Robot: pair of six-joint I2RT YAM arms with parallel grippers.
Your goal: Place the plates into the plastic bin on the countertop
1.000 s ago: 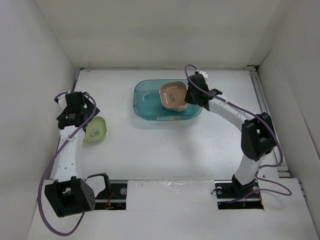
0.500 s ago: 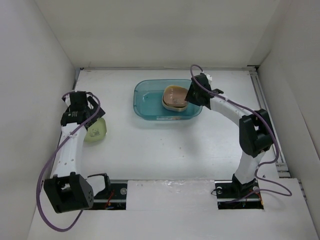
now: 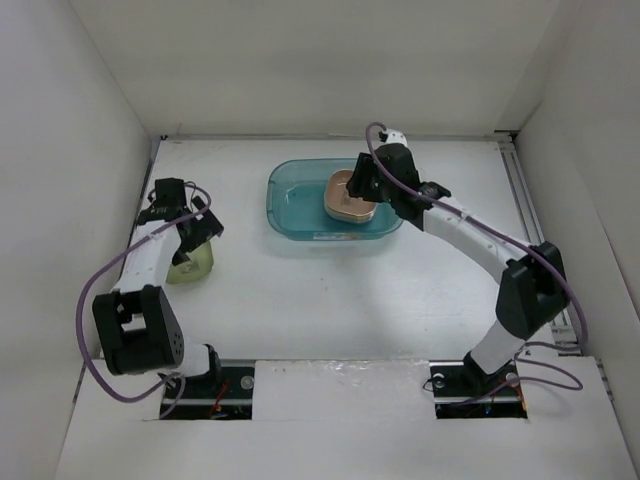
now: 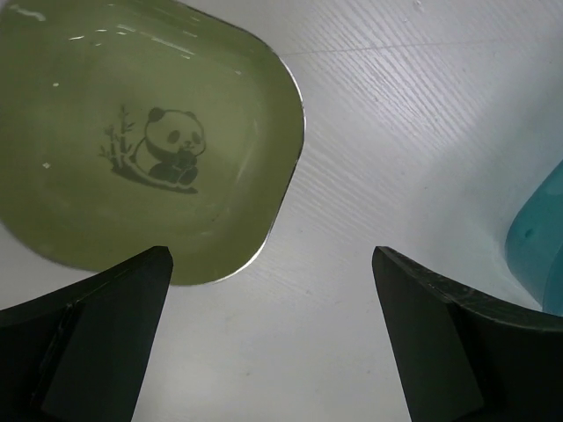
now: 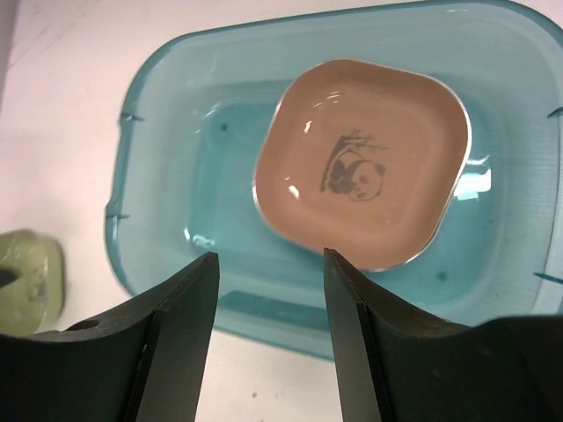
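Worktop [image 3: 330, 300] in white, seen from above
Pinkish-brown square plate [image 5: 361, 176] lies in teal plastic bin [image 5: 176, 167] at 12 o'clock, below half-open empty right tool [image 5: 268, 264]; wide-open left tool [image 4: 271, 264] hangs over pale green plate [image 4: 132, 149] at 9 o'clock.

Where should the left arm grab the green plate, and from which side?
Probably the raised rim, along the edge nearest the open left gripper. The green plate lies flat and face up on the countertop, leaving no gap underneath, so come straight down from above with one finger inside the rim and one outside.
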